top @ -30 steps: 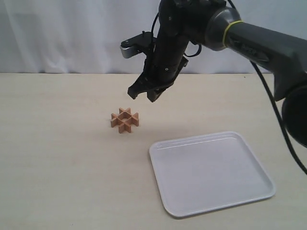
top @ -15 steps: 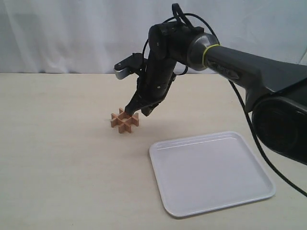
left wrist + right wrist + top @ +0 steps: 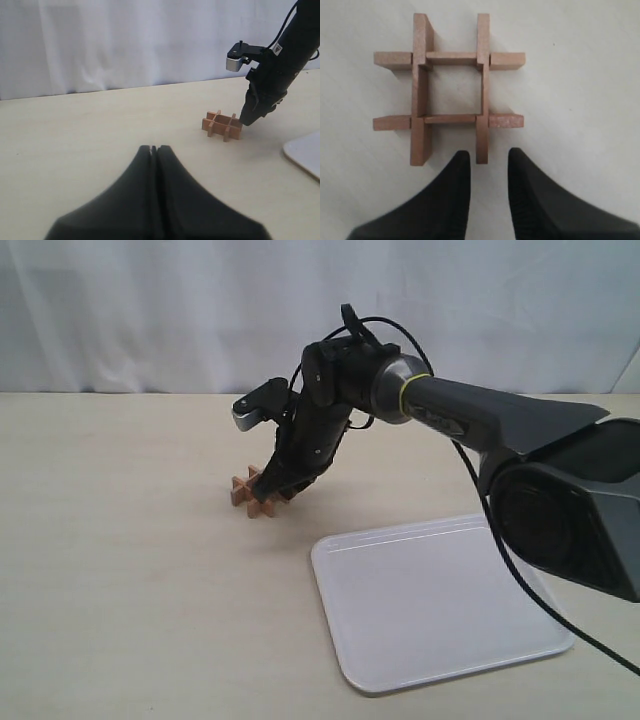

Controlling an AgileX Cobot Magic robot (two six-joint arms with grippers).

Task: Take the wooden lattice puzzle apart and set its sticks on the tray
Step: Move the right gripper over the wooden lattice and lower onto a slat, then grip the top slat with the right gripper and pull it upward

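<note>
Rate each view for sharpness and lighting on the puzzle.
Right wrist view: the wooden lattice puzzle is sharp and evenly lit, with only faint shadows; the right gripper is dark and slightly soft. Left wrist view: the left gripper is a blurred black mass up close; the puzzle is small but clear. Exterior view: soft diffuse light; the tray is almost featureless white.

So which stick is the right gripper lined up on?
The stick whose end points into the gap of the open right gripper; its twin ends outside one finger, the other two lie crosswise.
</note>
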